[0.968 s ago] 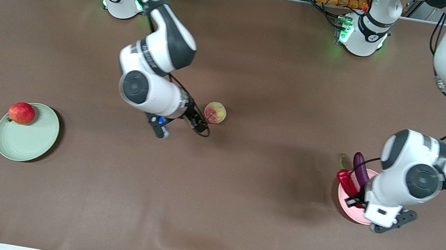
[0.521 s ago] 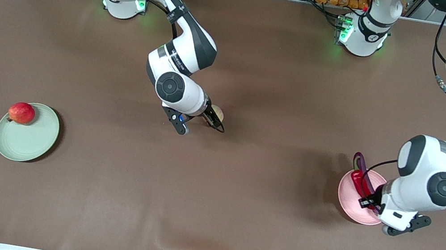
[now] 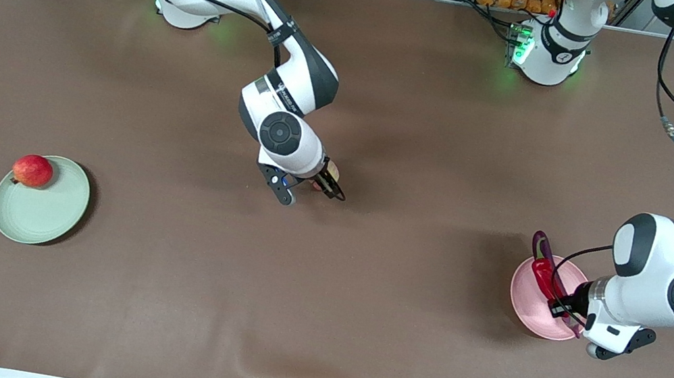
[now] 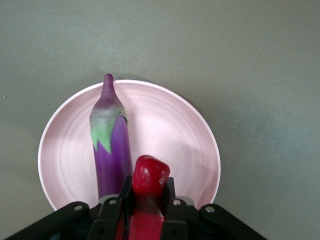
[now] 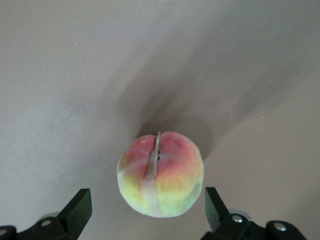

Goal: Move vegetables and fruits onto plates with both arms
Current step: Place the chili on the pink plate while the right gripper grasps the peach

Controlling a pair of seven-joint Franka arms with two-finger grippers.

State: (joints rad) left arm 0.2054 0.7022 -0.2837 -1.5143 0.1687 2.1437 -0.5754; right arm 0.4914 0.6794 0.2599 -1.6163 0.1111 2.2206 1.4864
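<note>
Over the pink plate (image 4: 195, 135) at the left arm's end of the counter (image 3: 359, 302), the left gripper (image 4: 147, 210) has its fingers (image 4: 170, 200) clamped on the red chili pepper (image 4: 148, 176), just beside the purple eggplant (image 4: 111, 145) lying in that plate. Mid-counter, the right gripper (image 5: 147, 210) hangs over the peach (image 5: 161, 174), fingers (image 5: 80, 207) spread wide on either side, gripping nothing. The pomegranate (image 3: 32, 170) sits on the green plate's (image 3: 41, 215) rim at the right arm's end.
</note>
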